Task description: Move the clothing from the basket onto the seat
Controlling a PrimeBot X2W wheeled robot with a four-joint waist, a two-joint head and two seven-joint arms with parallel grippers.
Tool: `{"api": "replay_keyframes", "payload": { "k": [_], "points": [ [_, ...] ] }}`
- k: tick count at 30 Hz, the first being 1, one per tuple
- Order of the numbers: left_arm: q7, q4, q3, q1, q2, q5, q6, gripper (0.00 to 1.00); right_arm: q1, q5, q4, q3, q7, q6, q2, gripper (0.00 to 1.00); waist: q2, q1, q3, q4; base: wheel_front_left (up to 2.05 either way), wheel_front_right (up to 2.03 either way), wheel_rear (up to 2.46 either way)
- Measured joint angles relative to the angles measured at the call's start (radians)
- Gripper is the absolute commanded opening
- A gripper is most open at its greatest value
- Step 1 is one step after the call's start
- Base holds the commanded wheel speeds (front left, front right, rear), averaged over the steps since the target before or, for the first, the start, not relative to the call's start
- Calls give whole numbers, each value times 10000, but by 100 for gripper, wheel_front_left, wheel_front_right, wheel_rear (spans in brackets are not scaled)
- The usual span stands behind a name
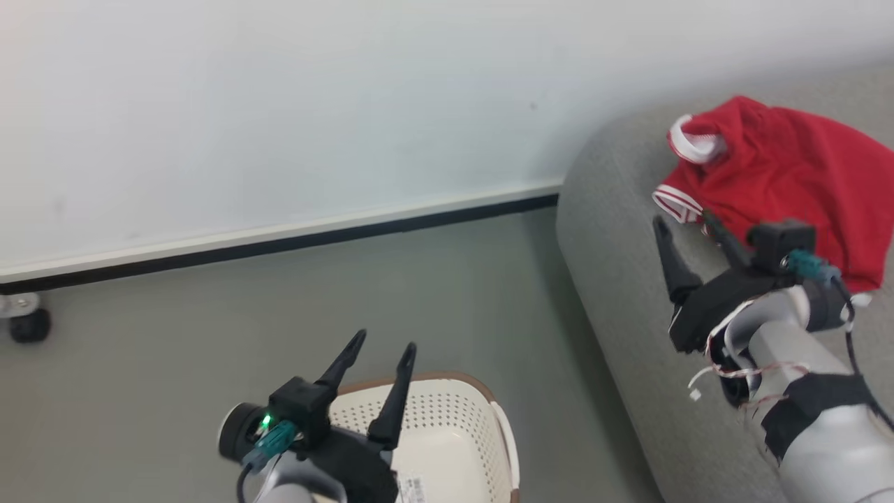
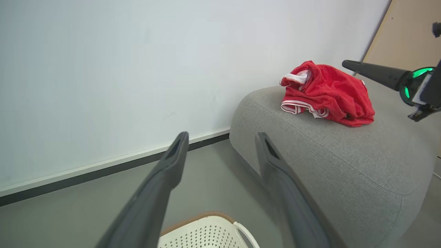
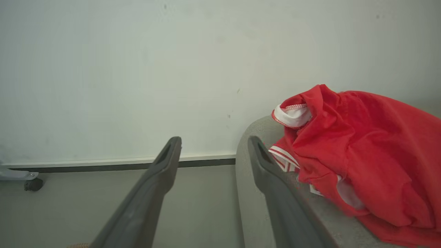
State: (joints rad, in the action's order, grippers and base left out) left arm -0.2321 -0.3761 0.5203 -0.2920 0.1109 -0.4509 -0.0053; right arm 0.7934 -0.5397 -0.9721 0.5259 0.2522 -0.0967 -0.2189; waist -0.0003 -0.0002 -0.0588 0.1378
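The red clothing with white striped trim lies crumpled on the grey seat, near its rounded left end; the same clothing lies on the seat. My right gripper hovers open over the seat, just left of the clothing, with nothing between its fingers. The cream perforated basket stands on the floor at the bottom. My left gripper stands open above the basket's far rim, holding nothing. The basket's inside is partly hidden by the arm.
A white wall with a black and white skirting runs behind the grey floor. A dark castor of some cart sits at the far left by the wall. A tan panel leans behind the seat.
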Motion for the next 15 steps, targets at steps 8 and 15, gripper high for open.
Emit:
{"api": "replay_keyframes", "payload": {
  "k": [8,15],
  "points": [
    [-88,341,-709,1164,558,-424,414,100,-1475,4,1179,-65,2,263,257,100,1,0,704,-909,0,0,0],
    [-119,838,-1465,2051,1110,-497,848,100,-2642,134,2357,-132,0,633,328,100,2,1,1106,-1431,0,0,0]
  ]
}}
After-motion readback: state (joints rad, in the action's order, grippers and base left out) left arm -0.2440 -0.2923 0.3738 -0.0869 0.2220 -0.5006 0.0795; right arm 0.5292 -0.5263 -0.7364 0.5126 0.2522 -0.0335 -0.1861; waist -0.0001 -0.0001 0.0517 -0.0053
